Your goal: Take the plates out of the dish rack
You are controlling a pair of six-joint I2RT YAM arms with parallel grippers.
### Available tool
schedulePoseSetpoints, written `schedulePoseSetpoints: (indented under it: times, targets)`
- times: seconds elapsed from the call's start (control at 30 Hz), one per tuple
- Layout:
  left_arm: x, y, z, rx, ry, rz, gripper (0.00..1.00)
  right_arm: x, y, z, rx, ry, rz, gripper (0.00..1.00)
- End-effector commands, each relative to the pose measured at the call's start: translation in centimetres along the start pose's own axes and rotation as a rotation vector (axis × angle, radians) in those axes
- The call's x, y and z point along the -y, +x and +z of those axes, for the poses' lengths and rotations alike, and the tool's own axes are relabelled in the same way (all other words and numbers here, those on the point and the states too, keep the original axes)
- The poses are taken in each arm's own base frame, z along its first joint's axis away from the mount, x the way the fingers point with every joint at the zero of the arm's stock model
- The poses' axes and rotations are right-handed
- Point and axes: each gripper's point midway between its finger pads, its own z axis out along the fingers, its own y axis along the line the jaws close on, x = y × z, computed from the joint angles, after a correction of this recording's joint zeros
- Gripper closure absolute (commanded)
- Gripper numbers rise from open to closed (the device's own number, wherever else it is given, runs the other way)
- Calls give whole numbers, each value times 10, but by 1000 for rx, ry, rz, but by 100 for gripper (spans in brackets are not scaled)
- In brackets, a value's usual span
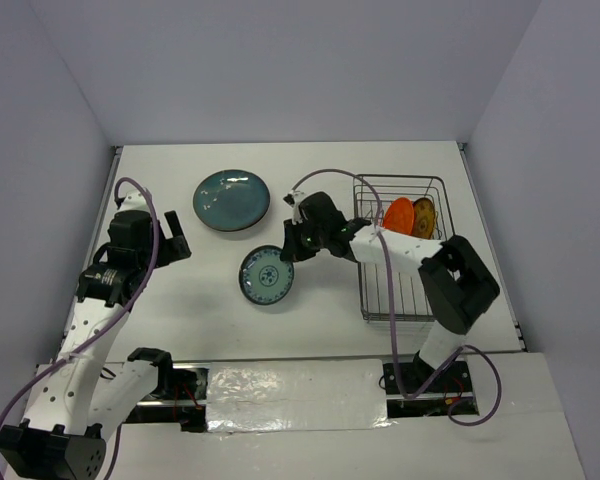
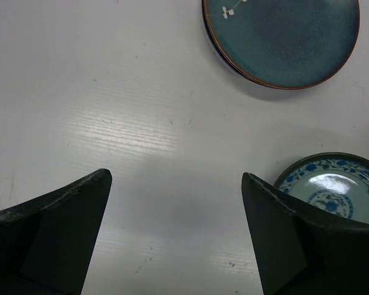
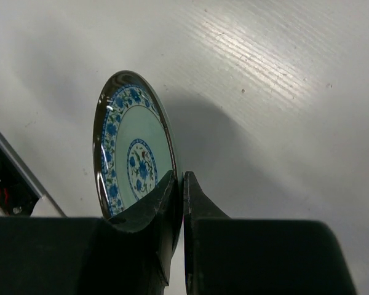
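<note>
The right arm rises from its base at 5 o'clock in the overhead view and folds at the elbow over the rectangular silver-grey metal wire dish rack (image 1: 401, 180). Its forearm stretches across the rack's left side toward the table's middle. The right gripper (image 3: 179, 179) has its jaws clamped on the rim of the small round blue-and-white patterned ceramic plate (image 1: 266, 275), gripping the plate's 2 o'clock edge. This plate is out of the rack, near the table's centre; whether its far rim touches the white tabletop (image 1: 200, 310) cannot be told.

The left arm bends up along the 9 o'clock side. The left gripper (image 2: 175, 174) points toward 3 o'clock, jaws wide apart over bare white surface.

The large round dark teal plate (image 1: 231, 199) lies at 11 o'clock from the held plate, apart from it. A small orange plate (image 1: 398, 214) and a yellow-brown plate (image 1: 424, 216) stand on edge in the rack's far end, at 2 o'clock. The rack sits close to the table's 3 o'clock edge, and bare tabletop lies between the left gripper and the two unloaded plates
</note>
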Motion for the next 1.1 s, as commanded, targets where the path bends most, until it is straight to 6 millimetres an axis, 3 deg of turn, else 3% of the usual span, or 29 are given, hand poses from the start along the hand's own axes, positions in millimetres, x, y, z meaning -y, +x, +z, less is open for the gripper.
schedulePoseSetpoints:
  times: [0.0,0.23,0.37,0.4,0.43,0.47,0.5,0.6,0.67,0.7,0.73,0.8,0.93,1.07]
  targets:
    - [7,-16,-6,44,30,-12,0,-18,-33,14,78,-74,-18,92]
    - [10,-14,-6,39,46,-4,1,-3,-16,24,34,-38,-16,63]
    - [13,-14,-5,38,61,-1,0,-4,-29,0,84,11,-40,25]
    - [14,-13,-4,32,69,3,1,2,-30,-8,94,60,-43,21]
    - [15,-12,-4,30,73,5,1,5,-36,-17,116,94,-42,0]
    - [15,-12,-3,25,75,6,0,2,-50,-38,172,128,-48,0]
    - [16,-11,-2,20,76,8,0,19,-54,-53,198,239,-36,0]
    - [16,-10,-1,14,77,10,1,37,-76,-105,309,431,-33,0]
    - [17,-9,-1,13,82,11,0,70,-79,-146,318,662,-34,0]
    - [17,-10,-1,14,84,11,0,87,-66,-164,258,765,-46,0]
    - [18,-10,-2,16,89,11,0,107,-72,-188,272,888,-36,0]
    - [19,-9,-1,12,94,14,0,141,-61,-219,196,1020,-26,5]
    - [22,-6,2,-7,105,20,0,191,-48,-256,132,1156,52,17]
    - [24,-4,4,-15,115,27,0,212,-54,-262,165,1155,52,23]
